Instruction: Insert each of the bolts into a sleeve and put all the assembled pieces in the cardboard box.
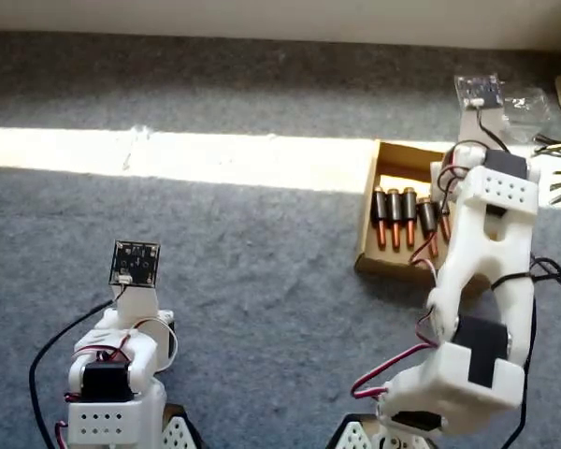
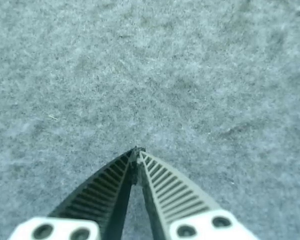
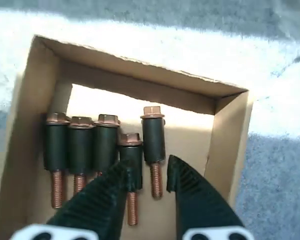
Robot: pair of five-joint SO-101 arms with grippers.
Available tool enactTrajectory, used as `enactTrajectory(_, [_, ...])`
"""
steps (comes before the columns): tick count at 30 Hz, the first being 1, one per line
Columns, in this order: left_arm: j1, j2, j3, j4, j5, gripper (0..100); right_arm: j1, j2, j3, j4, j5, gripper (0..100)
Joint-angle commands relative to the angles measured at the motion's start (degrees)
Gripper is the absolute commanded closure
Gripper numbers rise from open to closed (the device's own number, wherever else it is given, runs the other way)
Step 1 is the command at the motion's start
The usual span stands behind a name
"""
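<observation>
Grey felt covers the table point(image 1: 243, 281), and a band of sunlight point(image 1: 168, 154) crosses it and runs up to the cardboard box point(image 1: 366, 220) (the box floor is lit too). Any print on the camera board point(image 1: 136, 264) at the left arm's wrist is too small to read.

Inside the box lie five assembled pieces point(image 1: 394, 217), side by side in a row. Each is a copper-coloured bolt point(image 3: 56, 187) pushed through a black sleeve point(image 3: 56, 147), with the flanged heads all at the same end. The fourth in the row sits shifted along its length from the rest, and the fifth lies just beside it.

The right gripper point(image 3: 149, 167) hovers directly above the box, over the threaded ends of those last two pieces. Its fingers are spread apart and grip nothing, and the fifth bolt's thread shows through the gap between them. Whether a finger touches a piece cannot be told. The right arm point(image 1: 491, 243) stretches forward from its base and leans over the side of the box farthest from the left arm.

The left arm point(image 1: 122, 374) sits folded back, well apart from the box. The left gripper point(image 2: 138, 154) points down at the felt with its ribbed fingers pressed together, holding nothing. Beyond the box, a crumpled clear plastic bag point(image 1: 528, 101) lies on the table.
</observation>
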Motion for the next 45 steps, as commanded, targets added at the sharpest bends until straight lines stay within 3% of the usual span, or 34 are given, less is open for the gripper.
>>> enactTrajectory(1, [-0.40,-0.57,1.27,0.26,0.26,99,-3.47,-9.45,-2.68,4.09,-0.53,91.9])
enactTrajectory(6, [-0.57,-0.57,1.27,0.26,0.26,99,-6.11,-17.80,-2.68,8.66,-6.24,99.3])
enactTrajectory(25, [-0.75,-0.57,1.27,0.26,0.35,99,-19.30,-45.67,-1.19,31.87,-6.77,99.3])
enactTrajectory(36, [-0.75,-0.57,1.27,0.26,0.35,99,-19.03,-69.32,27.56,20.26,-6.77,99.3])
enactTrajectory(45, [-0.66,-0.57,1.27,0.26,0.26,99,-18.86,-84.26,40.57,19.38,-9.23,99.3])
